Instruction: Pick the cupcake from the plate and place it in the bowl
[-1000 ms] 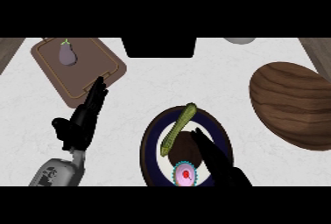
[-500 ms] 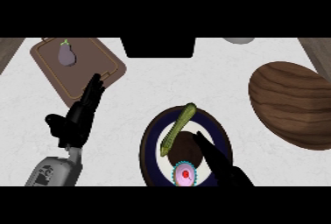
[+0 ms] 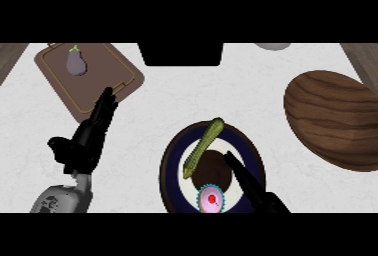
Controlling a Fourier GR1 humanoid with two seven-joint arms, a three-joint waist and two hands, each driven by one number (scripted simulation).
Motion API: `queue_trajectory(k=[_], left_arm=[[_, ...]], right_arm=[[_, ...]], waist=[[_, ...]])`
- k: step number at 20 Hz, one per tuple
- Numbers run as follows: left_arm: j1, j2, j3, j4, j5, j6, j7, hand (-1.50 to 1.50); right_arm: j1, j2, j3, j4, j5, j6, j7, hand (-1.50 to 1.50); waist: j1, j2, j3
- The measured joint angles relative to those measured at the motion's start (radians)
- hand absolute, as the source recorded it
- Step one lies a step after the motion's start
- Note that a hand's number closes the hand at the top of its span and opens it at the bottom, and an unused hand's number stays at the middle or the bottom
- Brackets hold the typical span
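Observation:
A cupcake with pink frosting and a red centre sits at the near edge of a dark-rimmed plate. My right hand comes in from the lower edge just right of the cupcake, its straight fingers lying over the plate beside a brown round item. The fingers are not around the cupcake. A large wooden bowl stands at the right. My left hand rests open on the counter at the left, fingers pointing up toward the cutting board.
A green cucumber-like vegetable lies diagonally on the plate. A wooden cutting board at the upper left carries a purple eggplant. A dark block sits at the back centre, and a grey object at the top edge.
My left hand has drifted slightly left and down. The right hand has barely moved beside the cupcake.

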Motion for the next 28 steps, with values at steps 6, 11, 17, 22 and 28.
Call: queue_trajectory(k=[6,11,17,22,28], left_arm=[[-0.014,-0.032,0.017,0.013,-0.024,-0.015,0.006,0.0],[-0.011,-0.052,0.033,0.034,-0.039,-0.029,-0.012,0.0],[-0.001,-0.073,0.045,0.033,-0.065,-0.045,-0.02,0.0],[0.011,-0.077,0.053,0.01,-0.074,-0.056,-0.001,0.0],[0.029,-0.068,0.069,-0.031,-0.072,-0.084,0.023,0.0]], right_arm=[[0.039,0.022,0.015,0.03,-0.018,-0.029,-0.036,-1.5],[0.055,0.044,0.02,0.141,-0.021,-0.071,-0.128,-1.5],[0.062,0.039,-0.014,0.242,-0.054,-0.092,-0.238,-1.5],[0.051,0.045,-0.001,0.321,0.02,-0.128,-0.256,-1.5],[0.023,0.055,0.012,0.396,0.104,-0.14,-0.227,-1.5]], waist=[[-0.001,0.0,0.0],[-0.001,0.0,0.0],[0.0,0.0,0.0],[0.0,0.0,0.0],[0.001,0.0,0.0]])
